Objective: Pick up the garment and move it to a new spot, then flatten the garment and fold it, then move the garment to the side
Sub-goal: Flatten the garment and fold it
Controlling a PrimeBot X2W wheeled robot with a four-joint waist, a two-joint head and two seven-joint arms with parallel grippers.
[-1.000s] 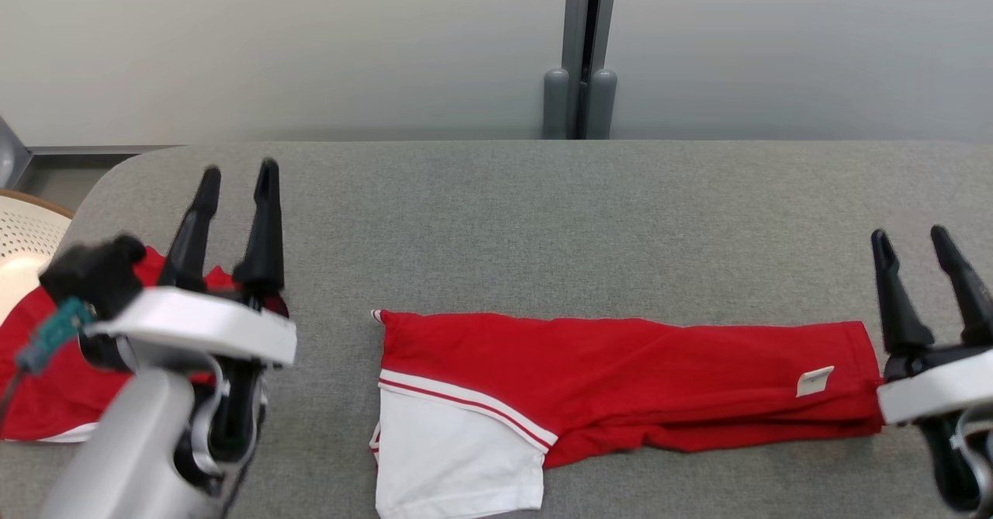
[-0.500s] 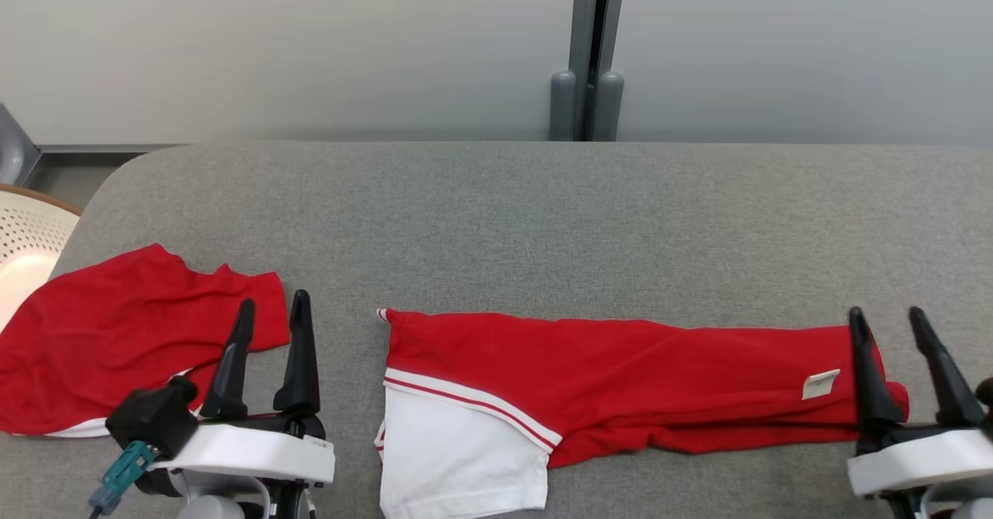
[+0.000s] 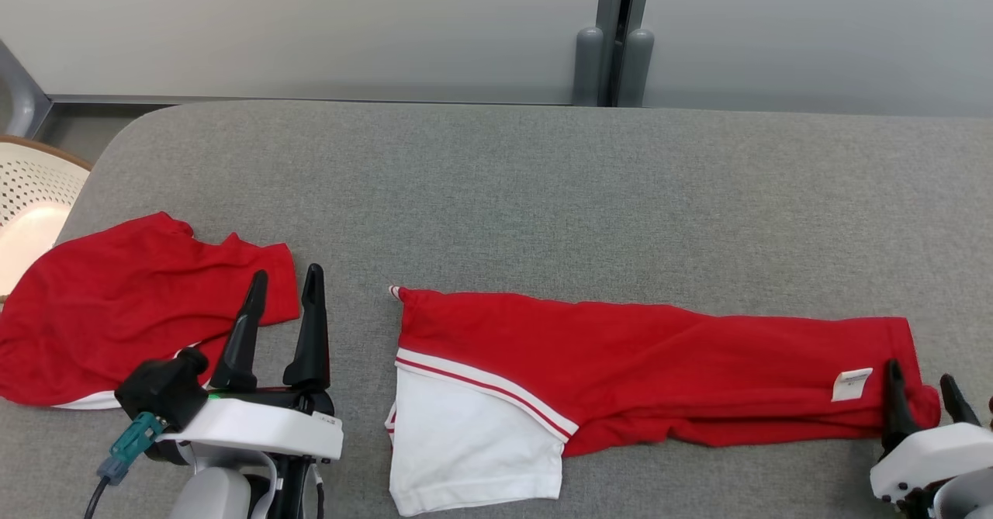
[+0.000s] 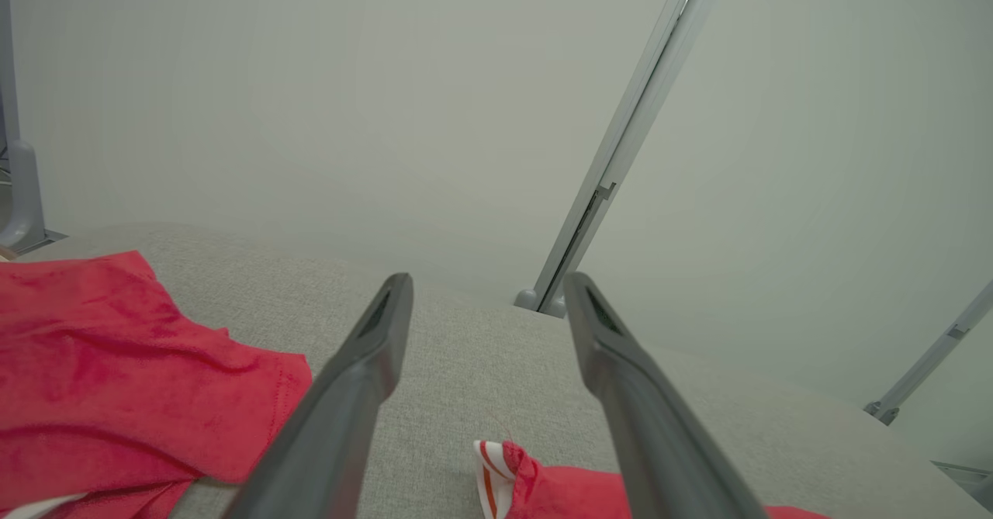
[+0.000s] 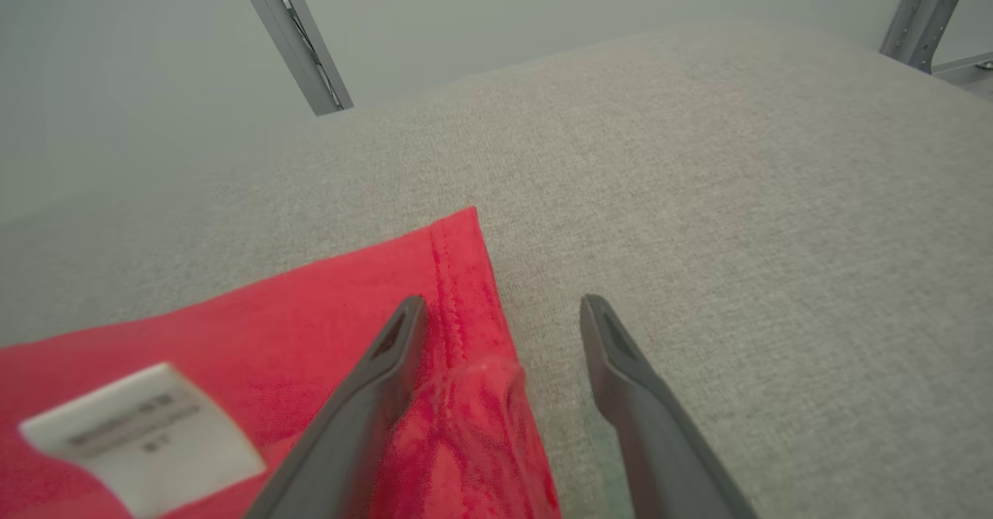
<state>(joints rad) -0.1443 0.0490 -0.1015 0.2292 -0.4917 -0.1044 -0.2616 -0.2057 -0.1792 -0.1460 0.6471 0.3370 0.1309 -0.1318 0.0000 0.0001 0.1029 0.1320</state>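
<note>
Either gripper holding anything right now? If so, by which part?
Nothing held. Left gripper is open beside the crumpled red garment. Right gripper is open at the hem end of the red-and-white garment, no cloth pinched.

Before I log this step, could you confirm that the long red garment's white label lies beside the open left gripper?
Not quite: the white label lies beside the open right gripper, at the red garment's end away from the left gripper, as the head view shows.

Cnt: 2 garments [image 3: 132, 309] [image 3: 659, 364], 2 hands [image 3: 287, 272] [image 3: 920, 371], 1 basket [image 3: 35, 193], 1 tbl [image 3: 543, 193].
</note>
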